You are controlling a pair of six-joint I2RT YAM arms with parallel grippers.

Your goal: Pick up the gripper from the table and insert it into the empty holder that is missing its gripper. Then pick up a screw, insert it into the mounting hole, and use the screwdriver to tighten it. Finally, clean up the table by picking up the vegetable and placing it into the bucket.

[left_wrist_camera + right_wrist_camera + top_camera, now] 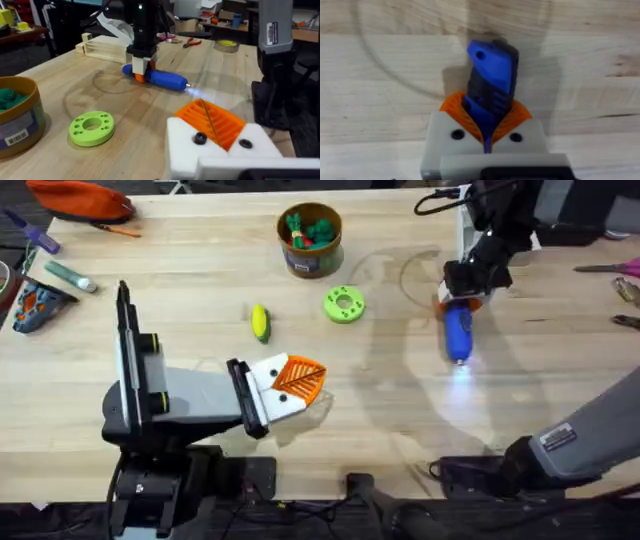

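My left gripper rests low over the table's front middle, shut, with its two orange ribbed fingertips pressed together in the white holders. A dark screw head shows in each holder. My right gripper at the back right is shut on the rear end of the blue screwdriver, which lies low along the table with its tip lit. The right wrist view shows the screwdriver between the orange pads. The yellow corn vegetable lies mid-table. The brown-gold bucket stands behind it with green and orange toys inside.
A green holed disc lies between the corn and the screwdriver. An orange pouch and small tools sit at the back left, and pliers at the right edge. In the left wrist view, a clear plastic box stands behind the right arm.
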